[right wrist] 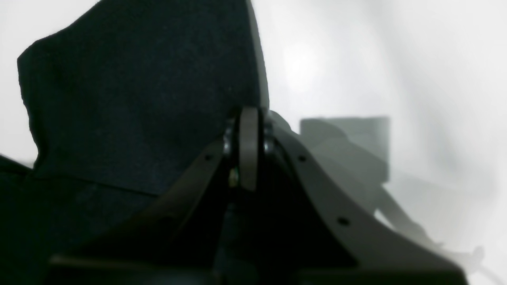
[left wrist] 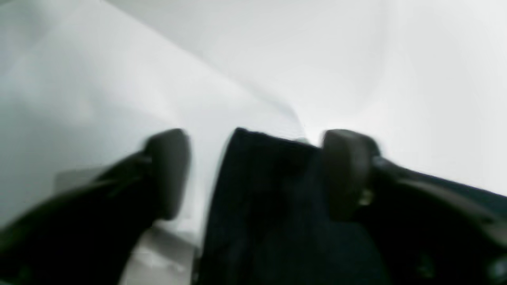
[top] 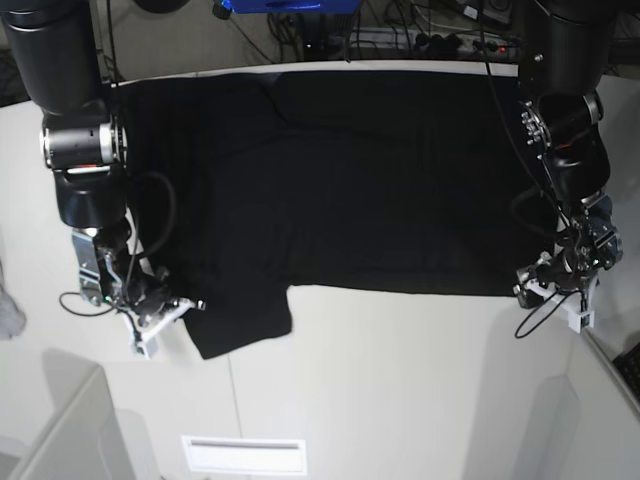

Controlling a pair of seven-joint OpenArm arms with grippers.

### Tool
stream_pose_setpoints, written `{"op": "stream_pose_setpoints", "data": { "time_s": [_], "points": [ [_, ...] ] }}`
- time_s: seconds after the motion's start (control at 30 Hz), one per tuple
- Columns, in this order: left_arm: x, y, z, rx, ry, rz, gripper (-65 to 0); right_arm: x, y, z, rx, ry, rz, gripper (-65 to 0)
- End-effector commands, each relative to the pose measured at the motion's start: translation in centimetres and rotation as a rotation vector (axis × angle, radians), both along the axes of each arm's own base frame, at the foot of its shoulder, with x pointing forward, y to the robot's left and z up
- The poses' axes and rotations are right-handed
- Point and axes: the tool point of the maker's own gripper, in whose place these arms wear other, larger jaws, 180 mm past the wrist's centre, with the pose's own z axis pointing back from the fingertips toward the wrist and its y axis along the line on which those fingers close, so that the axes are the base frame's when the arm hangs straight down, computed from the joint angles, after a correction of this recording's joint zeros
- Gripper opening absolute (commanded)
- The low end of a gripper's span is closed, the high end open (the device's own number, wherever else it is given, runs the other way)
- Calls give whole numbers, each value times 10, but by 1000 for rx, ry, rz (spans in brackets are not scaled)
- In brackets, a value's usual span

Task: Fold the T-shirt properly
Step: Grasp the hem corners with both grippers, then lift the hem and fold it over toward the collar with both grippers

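1. Cloth fills most of the base view: the T-shirt [top: 350,180] lies spread flat and black on the white table [top: 400,400], its far edge running along the table's back edge, no print showing.
2. At the base view's left, the right gripper [top: 150,315] sits low at the near left corner of the shirt, beside a sleeve [top: 240,320] that sticks out toward the near side.
3. From the right wrist view, the right gripper's [right wrist: 248,146] fingers are pressed together with no gap, and black cloth [right wrist: 138,91] rises as a lifted flap just behind and left of them; a fold of it seems pinched between the pads.
4. At the base view's right, the left gripper [top: 560,280] hangs at the shirt's near right corner, at the cloth's edge.
5. From the left wrist view, the left gripper's [left wrist: 253,174] two fingers [left wrist: 170,170] stand apart, partly open, with a black strip of the shirt [left wrist: 269,206] between them, touching the right pad and clear of the left one.
6. That view is blurred, but the cloth is clearly not gripped yet.
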Motion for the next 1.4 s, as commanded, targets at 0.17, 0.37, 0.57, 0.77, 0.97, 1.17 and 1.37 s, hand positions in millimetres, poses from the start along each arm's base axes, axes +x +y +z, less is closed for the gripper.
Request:
{"op": "stream_pose_setpoints", "data": {
  "time_s": [0.17, 0.37, 0.57, 0.77, 0.97, 1.17, 1.37],
  "points": [
    [-10, 0, -8, -6, 55, -5, -602, 5, -4, 5, -15, -25, -5, -650],
    [-3, 1, 2, 7, 28, -9, -650, 10, -6, 8, -14, -61, -18, -650],
    [-2, 12, 29, 96, -44, -29, -650, 20, -8, 20, -16, -120, -23, -650],
    [-14, 16, 34, 146, -39, -45, -650, 21, -2, 41, -31, -221, 22, -650],
    [-16, 18, 56, 209, -75, -63, -650, 16, 10, 51, -28, -272, 57, -650],
    [-24, 8, 75, 273, -111, -102, -650, 10, -3, 60, -20, -315, -22, -650],
    [-41, -5, 75, 297, -99, -130, -650, -3, -4, 63, -42, -298, 9, -650]
  ]
}}
